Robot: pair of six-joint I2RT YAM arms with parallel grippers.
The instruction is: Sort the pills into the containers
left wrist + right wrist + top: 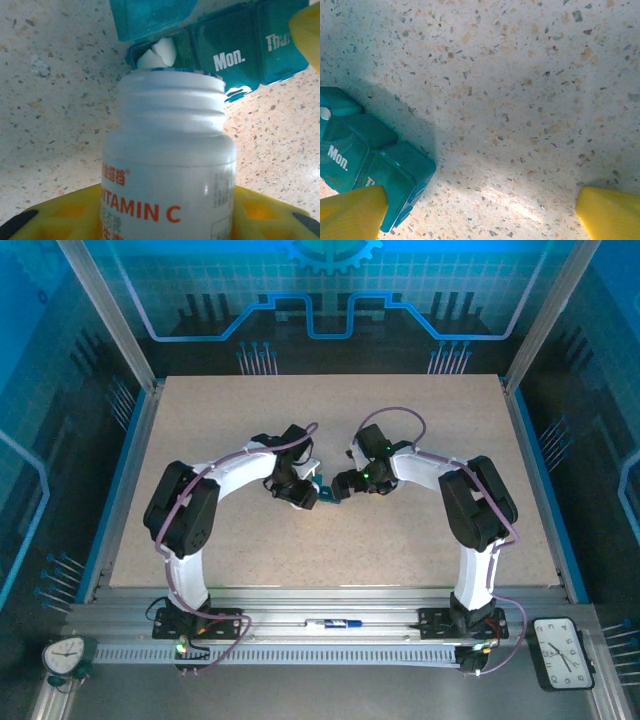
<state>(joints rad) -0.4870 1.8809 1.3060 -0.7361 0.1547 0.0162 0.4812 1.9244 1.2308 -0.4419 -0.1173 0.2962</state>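
Note:
A dark teal pill box [235, 47] lies on the speckled table, its closed lids marked "Mon." and "Thu". Its end compartment stands open with the lid [150, 17] flipped up and white pills [157, 52] inside. My left gripper [167, 215] is shut on an uncapped white bottle [170, 165] lettered "VITAMIN C", tipped with its mouth at that open compartment. In the top view the pill box [322, 492] sits between the left gripper [300, 496] and the right gripper [340, 485]. My right gripper [482, 215] is open, one yellow fingertip [352, 212] against the end of the pill box [365, 150].
The beige table [400, 420] is bounded by metal frame rails. A pen [335, 623] lies on the front rail between the arm bases. Small clocks stand at the near left [65, 655] and near right [565, 652].

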